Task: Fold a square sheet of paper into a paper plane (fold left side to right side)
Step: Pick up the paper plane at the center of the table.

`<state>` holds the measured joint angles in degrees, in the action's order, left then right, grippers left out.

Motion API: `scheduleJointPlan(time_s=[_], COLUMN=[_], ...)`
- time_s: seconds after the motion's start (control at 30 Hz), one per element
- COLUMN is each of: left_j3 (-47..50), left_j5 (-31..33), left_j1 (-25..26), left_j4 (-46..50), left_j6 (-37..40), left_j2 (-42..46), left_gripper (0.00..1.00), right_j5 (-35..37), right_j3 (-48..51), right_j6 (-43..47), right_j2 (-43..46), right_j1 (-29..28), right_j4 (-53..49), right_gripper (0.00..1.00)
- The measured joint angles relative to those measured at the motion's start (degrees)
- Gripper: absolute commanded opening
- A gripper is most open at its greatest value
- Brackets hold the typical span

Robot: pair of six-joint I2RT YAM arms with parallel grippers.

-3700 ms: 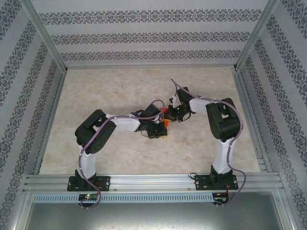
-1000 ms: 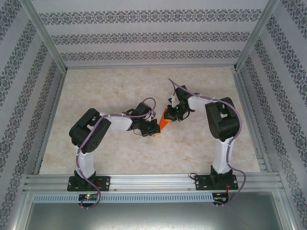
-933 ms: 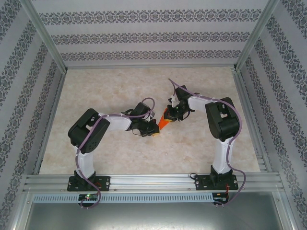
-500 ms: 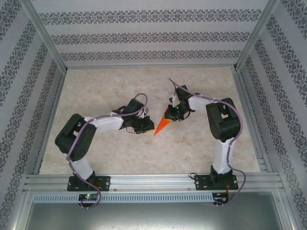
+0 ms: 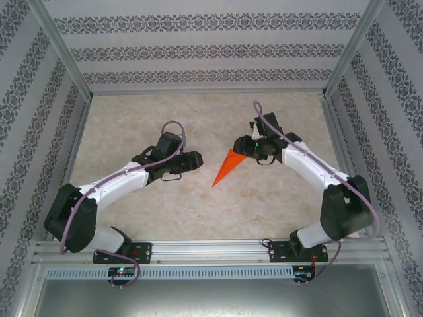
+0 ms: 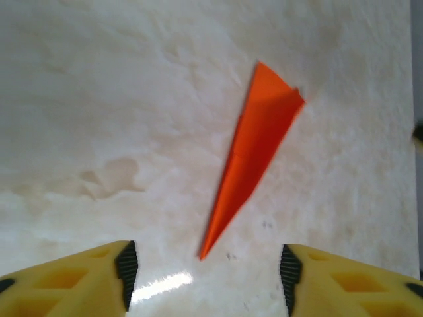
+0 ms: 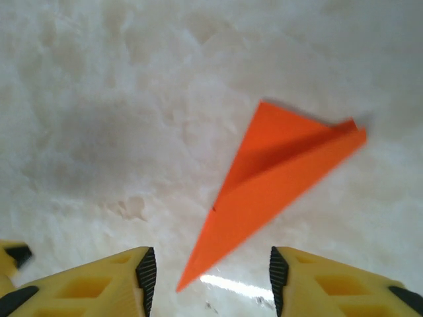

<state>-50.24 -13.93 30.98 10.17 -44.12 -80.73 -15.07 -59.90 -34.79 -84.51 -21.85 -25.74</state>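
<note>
The paper plane (image 5: 227,168) lies flat on the bench (image 5: 132,119), roughly midway between the two arms. It is a narrow orange dart with one layer folded over along its length. Its long axis runs diagonally in the top view, with the sharp tip towards the near left and the wide tail towards the far right.

In the left wrist view the paper plane (image 6: 254,148) points its tip down between the yellow fingers (image 6: 99,281). The tip stops just short of the black pads, and the body lies ahead, leaning right. In the right wrist view the paper plane (image 7: 281,175) also lies ahead with its tip nearest the camera, its tail swung up and to the right.

The left hand (image 5: 197,159) is spread wide and holds nothing. It sits near the dart's left edge, apart from it. The right hand (image 5: 239,147) is likewise wide and empty, just beside the tail, and appears the nearer of the two.

Judged from the layout, any next grasp would turn on the diagonal axis. The left hand faces the long edge, the right hand the tail.

The paper is plain, and no brand, label or writing can be read on it.
</note>
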Motion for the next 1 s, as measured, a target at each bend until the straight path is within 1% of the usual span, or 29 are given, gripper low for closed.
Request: scheduleJointPlan(time_s=[0.03,0.1,0.23,0.37,0.47,0.63,0.73,0.8,0.9,1.0], left_j3=[0.02,0.02,0.02,0.44,1.77,3.63,3.63,3.63,3.63,3.63], left_j5=[1.51,4.00,7.17,8.24,8.44,8.61,9.07,9.70,10.12,10.40], left_j1=[0.00,-0.04,-0.48,-0.72,-0.72,-0.72,-0.72,-0.72,-0.74,-0.74], left_j4=[0.00,0.00,0.00,0.00,0.00,0.59,1.42,1.79,2.47,2.95], left_j6=[0.22,0.66,1.53,2.19,2.38,2.56,3.10,3.43,3.67,3.67], left_j2=[0.46,1.27,1.81,2.27,3.39,5.42,6.51,7.15,7.74,7.82], left_gripper=[0.75,0.79,0.81,0.81,0.81,0.81,0.81,0.82,0.82,0.82], right_j5=[1.44,3.74,8.17,11.04,12.61,15.10,16.63,17.29,17.64,17.94], right_j3=[1.79,3.48,2.64,-2.14,-5.90,-9.62,-9.62,-9.62,-9.57,-9.16], right_j6=[-2.40,-6.64,-14.19,-18.62,-20.31,-21.94,-22.62,-22.88,-22.64,-22.27], right_j2=[0.72,0.42,-3.63,-10.27,-14.25,-18.32,-19.19,-19.47,-19.61,-19.56], right_j1=[-1.40,-4.15,-8.55,-11.17,-12.48,-13.09,-13.20,-13.20,-13.20,-13.20], right_j4=[-0.17,-1.20,-2.99,-4.20,-4.44,-5.33,-6.29,-6.80,-7.52,-7.96], right_gripper=[0.58,0.61,0.65,0.65,0.64,0.61,0.53,0.45,0.31,0.14])
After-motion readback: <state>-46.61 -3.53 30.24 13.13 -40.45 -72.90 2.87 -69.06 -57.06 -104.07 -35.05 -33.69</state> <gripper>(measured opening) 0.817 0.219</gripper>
